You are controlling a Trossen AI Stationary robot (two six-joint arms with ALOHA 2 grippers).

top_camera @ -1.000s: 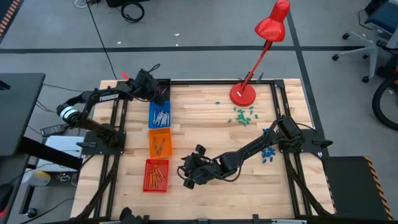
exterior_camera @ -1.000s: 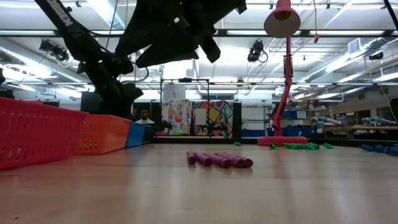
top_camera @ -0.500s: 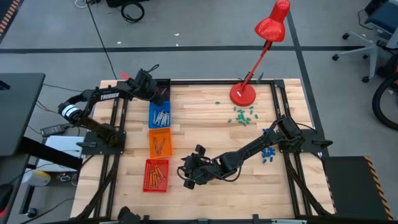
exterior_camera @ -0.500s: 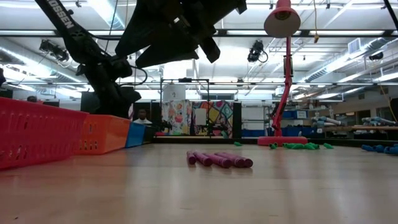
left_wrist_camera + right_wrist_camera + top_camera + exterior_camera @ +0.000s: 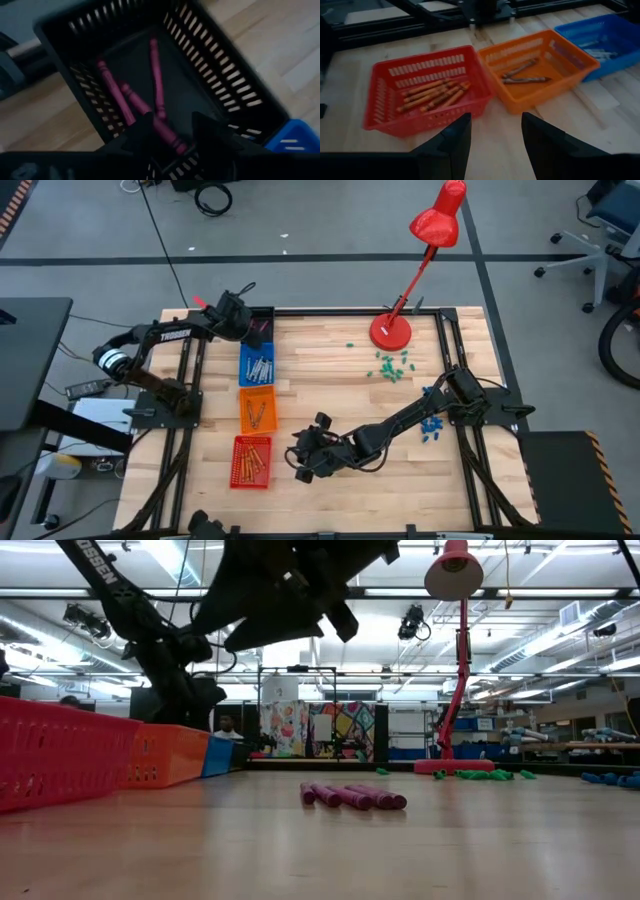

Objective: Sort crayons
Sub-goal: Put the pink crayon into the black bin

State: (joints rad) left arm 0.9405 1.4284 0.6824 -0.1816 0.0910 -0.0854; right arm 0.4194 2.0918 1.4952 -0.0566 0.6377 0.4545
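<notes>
Three magenta crayons lie on the floor of a black basket at the table's far left. My left gripper hovers open just above them; it also shows in the high view. Several more magenta crayons lie loose on the table, under my right arm. My right gripper is open and empty above the table's near middle, facing the baskets. Grey crayons lie in the blue basket. More crayons lie in the orange basket and the red basket.
A red desk lamp stands at the far right of the table. Small green bits lie near its base, and blue bits lie by the right arm's base. The black, blue, orange and red baskets stand in a row along the left side.
</notes>
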